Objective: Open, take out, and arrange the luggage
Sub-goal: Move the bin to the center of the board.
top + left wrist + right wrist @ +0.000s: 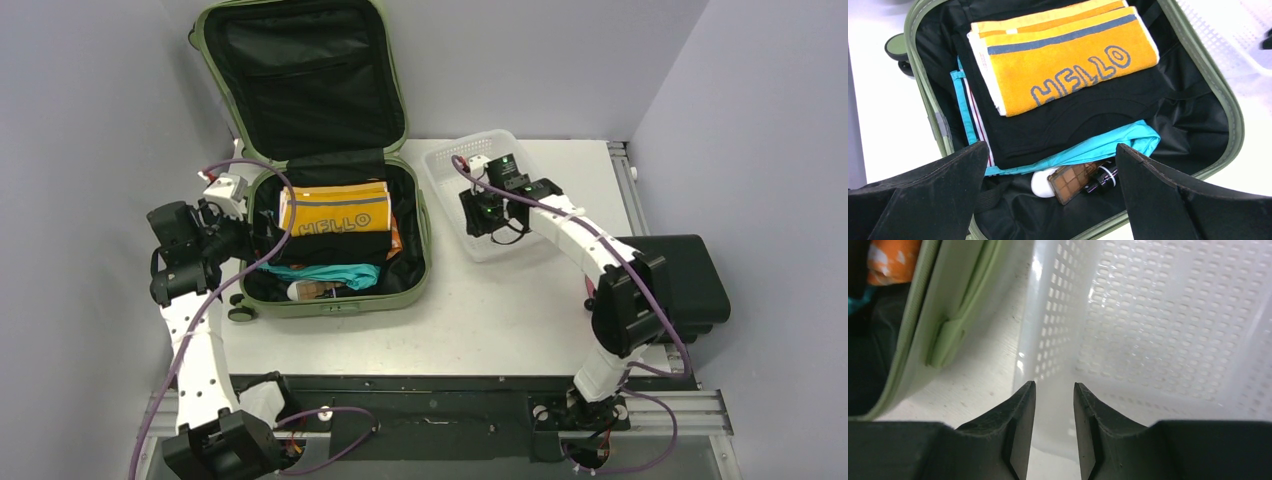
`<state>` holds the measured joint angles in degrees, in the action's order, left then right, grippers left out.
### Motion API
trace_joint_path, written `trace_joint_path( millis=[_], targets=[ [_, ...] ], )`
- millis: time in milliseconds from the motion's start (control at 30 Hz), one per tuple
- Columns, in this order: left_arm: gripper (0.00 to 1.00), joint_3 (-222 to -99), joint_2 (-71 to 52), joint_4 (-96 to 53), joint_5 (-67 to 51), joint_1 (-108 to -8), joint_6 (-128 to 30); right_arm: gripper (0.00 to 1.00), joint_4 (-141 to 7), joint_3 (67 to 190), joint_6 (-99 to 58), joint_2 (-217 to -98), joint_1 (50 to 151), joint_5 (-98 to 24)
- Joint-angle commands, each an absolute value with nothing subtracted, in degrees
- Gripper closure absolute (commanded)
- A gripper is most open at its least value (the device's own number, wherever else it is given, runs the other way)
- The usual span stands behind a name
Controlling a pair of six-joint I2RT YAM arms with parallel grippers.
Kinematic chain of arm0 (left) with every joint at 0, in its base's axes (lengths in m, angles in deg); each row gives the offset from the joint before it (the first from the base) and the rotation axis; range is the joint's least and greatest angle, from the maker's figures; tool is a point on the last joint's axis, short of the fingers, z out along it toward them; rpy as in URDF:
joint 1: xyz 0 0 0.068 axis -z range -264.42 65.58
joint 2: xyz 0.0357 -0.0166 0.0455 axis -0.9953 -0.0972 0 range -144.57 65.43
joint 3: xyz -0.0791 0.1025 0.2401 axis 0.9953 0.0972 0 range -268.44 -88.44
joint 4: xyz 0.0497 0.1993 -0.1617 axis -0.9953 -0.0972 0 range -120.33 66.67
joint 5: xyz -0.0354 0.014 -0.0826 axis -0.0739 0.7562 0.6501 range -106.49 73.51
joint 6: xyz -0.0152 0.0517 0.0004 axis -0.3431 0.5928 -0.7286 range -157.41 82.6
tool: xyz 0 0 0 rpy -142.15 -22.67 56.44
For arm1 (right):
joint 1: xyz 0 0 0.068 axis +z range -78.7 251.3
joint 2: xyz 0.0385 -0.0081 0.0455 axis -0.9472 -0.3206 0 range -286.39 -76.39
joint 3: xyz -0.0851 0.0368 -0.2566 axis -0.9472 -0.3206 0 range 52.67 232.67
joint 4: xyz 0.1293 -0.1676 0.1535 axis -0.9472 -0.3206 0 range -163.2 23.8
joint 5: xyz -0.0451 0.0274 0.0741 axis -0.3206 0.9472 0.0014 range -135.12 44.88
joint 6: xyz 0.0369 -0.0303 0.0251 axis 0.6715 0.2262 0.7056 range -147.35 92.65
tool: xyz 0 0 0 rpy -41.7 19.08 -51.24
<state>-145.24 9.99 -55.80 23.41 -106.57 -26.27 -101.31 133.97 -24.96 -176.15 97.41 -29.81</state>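
Luggage (340, 303), open on the bench (500, 320), lies just ahead of the wide-spread left jaws. The right jaws, narrowly parted and empty, are held at the basket (1168, 315) rim. The shell is judged stiff and the contents soft and light, best pinched at a folded edge.

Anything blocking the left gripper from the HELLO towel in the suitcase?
Nothing visible. The suitcase lid stands open, the towel lies on top of the clothes, and the open left gripper looks straight at it.
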Motion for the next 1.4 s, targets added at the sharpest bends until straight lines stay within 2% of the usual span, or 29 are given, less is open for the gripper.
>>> trace_joint_path(
  millis=[0, 200, 467, 667, 833, 1167, 1367],
  targets=[
    [0.04, -146.5, 8.0, -56.7, 18.8, -104.7, -23.0, 0.68, -103.6, 133.4, -35.0, -167.6, 94.4, -32.1],
    [0.04, -145.4, 7.6, -56.2, 3.9, -97.5, -18.9, 0.66, -103.8, 128.0, -41.3, -162.5, 92.9, -32.5],
    [0.04, -145.3, 6.7, -55.4, 0.4, -97.1, -18.7, 0.65, -98.5, 119.1, -44.8, -155.2, 95.2, -26.8],
    [0.04, -144.2, 6.9, -55.1, 1.6, -97.1, -20.0, 0.64, -96.3, 118.5, -44.2, -154.0, 97.3, -26.8],
    [0.04, -143.8, 6.8, -55.4, -2.4, -97.5, -20.2, 0.64, -96.2, 116.1, -46.8, -153.0, 99.6, -26.8],
    [0.04, -145.5, 5.0, -56.1, -4.7, -98.1, -20.6, 0.63, -94.2, 114.9, -46.6, -153.2, 101.4, -34.1],
    [0.04, -144.0, 5.7, -56.5, -2.1, -98.0, -19.3, 0.62, -92.0, 117.3, -44.9, -156.1, 99.5, -44.5]
  ],
)
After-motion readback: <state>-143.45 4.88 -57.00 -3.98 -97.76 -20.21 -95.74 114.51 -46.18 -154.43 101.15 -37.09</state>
